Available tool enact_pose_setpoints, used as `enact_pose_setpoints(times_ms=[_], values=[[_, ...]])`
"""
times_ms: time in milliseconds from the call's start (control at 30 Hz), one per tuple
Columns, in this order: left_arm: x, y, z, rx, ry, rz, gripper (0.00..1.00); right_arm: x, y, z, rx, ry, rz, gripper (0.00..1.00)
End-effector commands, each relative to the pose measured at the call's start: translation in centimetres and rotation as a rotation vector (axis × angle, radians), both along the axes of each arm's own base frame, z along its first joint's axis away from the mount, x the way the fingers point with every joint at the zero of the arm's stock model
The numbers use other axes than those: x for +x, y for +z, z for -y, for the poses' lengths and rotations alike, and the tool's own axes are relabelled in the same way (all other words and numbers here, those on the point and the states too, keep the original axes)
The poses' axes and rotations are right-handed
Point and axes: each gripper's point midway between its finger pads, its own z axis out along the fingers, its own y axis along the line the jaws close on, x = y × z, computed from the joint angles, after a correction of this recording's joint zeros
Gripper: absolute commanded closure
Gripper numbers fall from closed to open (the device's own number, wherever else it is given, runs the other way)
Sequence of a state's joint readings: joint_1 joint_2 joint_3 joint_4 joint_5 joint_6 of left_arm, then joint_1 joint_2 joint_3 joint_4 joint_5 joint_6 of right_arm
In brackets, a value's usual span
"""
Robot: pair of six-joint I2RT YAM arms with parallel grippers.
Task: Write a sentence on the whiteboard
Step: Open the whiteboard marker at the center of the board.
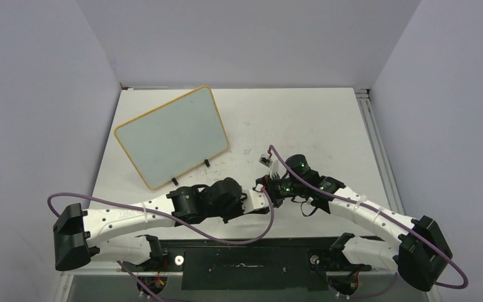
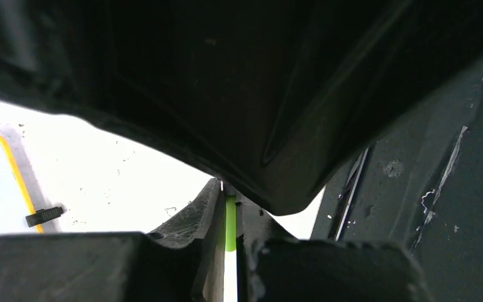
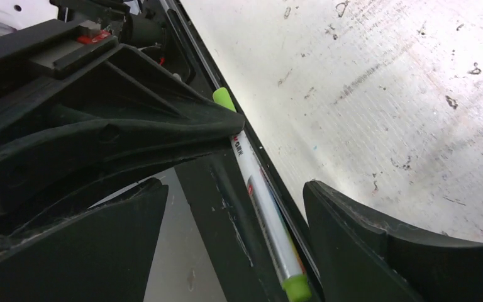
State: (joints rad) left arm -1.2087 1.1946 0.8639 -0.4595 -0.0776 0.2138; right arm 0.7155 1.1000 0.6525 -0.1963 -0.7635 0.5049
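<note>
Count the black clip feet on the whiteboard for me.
2. Both sit on the near long edge of the whiteboard: one clip foot nearer its right corner, the other clip foot further left. The whole frame shows, so none seems hidden.

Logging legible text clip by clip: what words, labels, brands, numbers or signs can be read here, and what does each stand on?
On the whiteboard: no writing visible; the surface looks blank.
On the marker: dark and red print on the white barrel, too blurred to read.
On the left arm: faint grey lettering on the white link, too small to read.
No text can be quoted from these views.
</note>
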Motion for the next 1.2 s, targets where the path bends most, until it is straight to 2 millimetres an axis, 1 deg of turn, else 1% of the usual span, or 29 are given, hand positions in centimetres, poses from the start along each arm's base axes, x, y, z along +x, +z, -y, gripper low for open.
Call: enact_pose_setpoints(times_ms=[0, 100, 167, 300, 433, 533, 633, 933, 1000, 1067, 1100, 1167], values=[[-0.2, 2.7, 0.5, -0.083, -0.008, 0.022, 1.0, 0.8, 2.0, -1.8, 0.091, -0.007, 0.042, 0.22], [-0.3, 2.7, 0.6, -0.082, -0.009, 0.014, 1.0, 1.0, 2.1, -2.0, 0.104, -0.03, 0.047, 0.26], [-0.4, 2.7, 0.6, -0.08, -0.012, 0.01, 1.0, 1.2, 2.3, -2.1, 0.12, -0.047, 0.052, 0.31], [-0.2, 2.5, 0.6, -0.071, -0.003, 0.01, 1.0, 1.0, 2.5, -2.4, 0.144, -0.051, 0.046, 0.46], [-0.2, 2.3, 0.5, -0.066, 0.0, 0.011, 1.0, 0.7, 2.2, -2.3, 0.136, -0.04, 0.047, 0.57], [-0.2, 2.3, 0.5, -0.063, -0.002, 0.011, 1.0, 0.7, 2.1, -2.2, 0.126, -0.035, 0.051, 0.61], [-0.2, 2.3, 0.4, -0.06, -0.005, 0.016, 1.0, 0.5, 2.0, -2.2, 0.127, -0.029, 0.048, 0.67], [-0.1, 2.2, 0.1, -0.05, -0.015, 0.029, 1.0, 0.2, 1.5, -2.0, 0.106, -0.002, 0.046, 0.79], [-0.1, 2.2, 0.0, -0.047, -0.011, 0.033, 1.0, 0.2, 1.4, -2.0, 0.105, 0.0, 0.048, 0.85], [0.0, 2.3, 0.0, -0.045, -0.008, 0.036, 1.0, 0.2, 1.4, -2.0, 0.104, -0.001, 0.05, 0.93], [0.0, 2.3, 0.0, -0.048, -0.004, 0.036, 1.0, 0.2, 1.4, -2.0, 0.103, -0.004, 0.051, 0.94], [0.5, 2.7, -0.1, -0.057, 0.033, 0.046, 0.99, 0.5, 1.4, -1.9, 0.1, -0.022, 0.063, 0.95]])
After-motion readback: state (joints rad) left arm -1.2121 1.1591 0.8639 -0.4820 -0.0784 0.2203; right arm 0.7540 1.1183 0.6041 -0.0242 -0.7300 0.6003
